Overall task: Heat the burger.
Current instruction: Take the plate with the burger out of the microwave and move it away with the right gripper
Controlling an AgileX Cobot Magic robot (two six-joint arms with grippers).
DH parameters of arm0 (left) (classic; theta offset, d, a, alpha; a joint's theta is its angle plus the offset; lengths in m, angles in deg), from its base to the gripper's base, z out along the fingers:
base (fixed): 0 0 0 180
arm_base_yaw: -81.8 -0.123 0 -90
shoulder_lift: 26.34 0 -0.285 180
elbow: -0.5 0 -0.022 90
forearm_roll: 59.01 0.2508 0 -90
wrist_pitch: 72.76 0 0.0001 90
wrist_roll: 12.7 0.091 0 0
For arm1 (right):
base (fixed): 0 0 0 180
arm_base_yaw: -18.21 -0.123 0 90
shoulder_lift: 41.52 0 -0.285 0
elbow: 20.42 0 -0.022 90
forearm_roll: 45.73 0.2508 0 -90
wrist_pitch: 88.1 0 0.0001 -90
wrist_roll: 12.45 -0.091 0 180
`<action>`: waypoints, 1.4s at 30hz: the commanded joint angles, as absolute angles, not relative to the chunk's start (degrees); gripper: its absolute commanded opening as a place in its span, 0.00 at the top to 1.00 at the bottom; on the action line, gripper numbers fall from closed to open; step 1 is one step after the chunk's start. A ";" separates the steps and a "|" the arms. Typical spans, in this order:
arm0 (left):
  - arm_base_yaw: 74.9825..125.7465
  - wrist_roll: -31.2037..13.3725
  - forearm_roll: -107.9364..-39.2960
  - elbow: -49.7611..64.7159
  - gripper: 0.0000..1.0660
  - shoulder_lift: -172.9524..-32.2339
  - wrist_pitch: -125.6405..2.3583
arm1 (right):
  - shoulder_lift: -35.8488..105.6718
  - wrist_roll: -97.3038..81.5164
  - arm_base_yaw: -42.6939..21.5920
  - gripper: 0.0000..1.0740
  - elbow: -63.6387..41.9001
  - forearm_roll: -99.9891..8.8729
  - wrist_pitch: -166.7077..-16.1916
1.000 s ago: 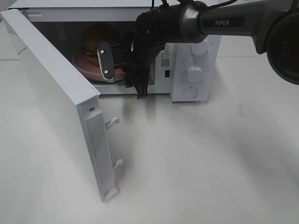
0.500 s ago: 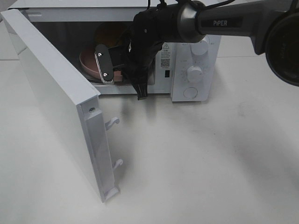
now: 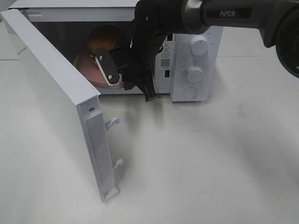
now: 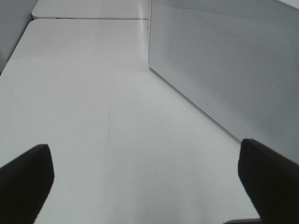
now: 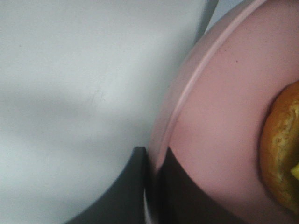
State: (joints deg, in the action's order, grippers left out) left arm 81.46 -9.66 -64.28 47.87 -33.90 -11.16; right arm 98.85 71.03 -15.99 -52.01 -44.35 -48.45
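White table (image 3: 196, 158) bears the microwave (image 3: 194, 70) (door open); right gripper (image 5: 152, 186) pinches the pink plate (image 5: 215, 116).

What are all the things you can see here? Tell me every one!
burger: one, golden-brown bun, on the plate inside the microwave
plate: one, pink, inside the microwave, tilted, its rim pinched by the right gripper
microwave: one, white, at the back of the table
microwave door: one, white, swung wide open toward the front
knobs: two, white, on the microwave's front panel
table: one, white
right gripper: one, black, shut on the plate's rim
left gripper: one, black, open above the table
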 commanded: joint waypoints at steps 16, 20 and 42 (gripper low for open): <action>81.28 -10.00 -64.11 47.76 0.06 -33.55 -11.62 | 88.83 87.42 -16.11 1.00 -41.12 -38.74 -52.80; 81.28 -10.00 -64.11 47.76 0.06 -33.55 -11.62 | 87.68 87.82 -16.11 1.00 -40.66 -37.71 -52.17; 81.28 -10.00 -64.11 47.76 0.06 -33.55 -11.62 | 76.79 89.54 -16.11 1.00 -24.85 -35.24 -55.50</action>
State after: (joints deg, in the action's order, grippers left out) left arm 81.46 -9.66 -64.28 47.87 -33.90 -11.16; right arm 79.77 88.22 -16.05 -26.57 -35.93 -51.60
